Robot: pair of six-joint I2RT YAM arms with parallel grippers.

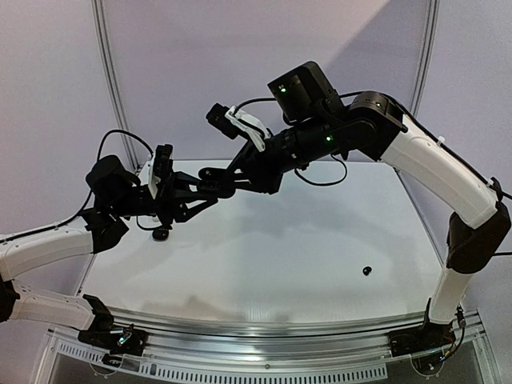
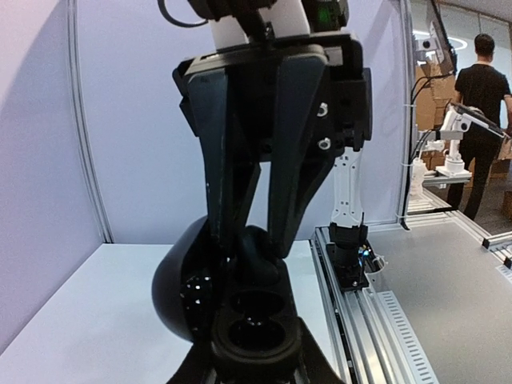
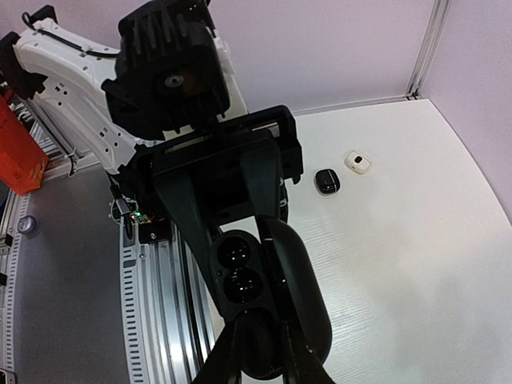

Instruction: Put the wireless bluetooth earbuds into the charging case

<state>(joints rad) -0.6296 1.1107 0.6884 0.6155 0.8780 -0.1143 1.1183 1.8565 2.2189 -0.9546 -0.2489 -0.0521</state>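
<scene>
Right gripper [image 2: 258,248] hangs at 12 o'clock in the left wrist view, jaws pinched on a dark lump, by the look of it an earbud [image 2: 256,240]. Directly at 6 sits the open charging case [image 2: 254,320], clamped by the left gripper [image 2: 256,356]. Both wells [image 2: 256,302] look empty. In the right wrist view the wells line up 12 to 6, just ahead of its own jaws. In the top view the right arm [image 1: 432,172] stretches across to 9 o'clock and meets the left in mid-air.

The right gripper [image 2: 258,240] is pointing down from above, its fingers pinching a black earbud [image 2: 258,258] just over the open case [image 2: 240,340]. The left gripper [image 2: 254,374] is holding the case, lid tilting left. A person [image 2: 480,120] is standing far right.
</scene>
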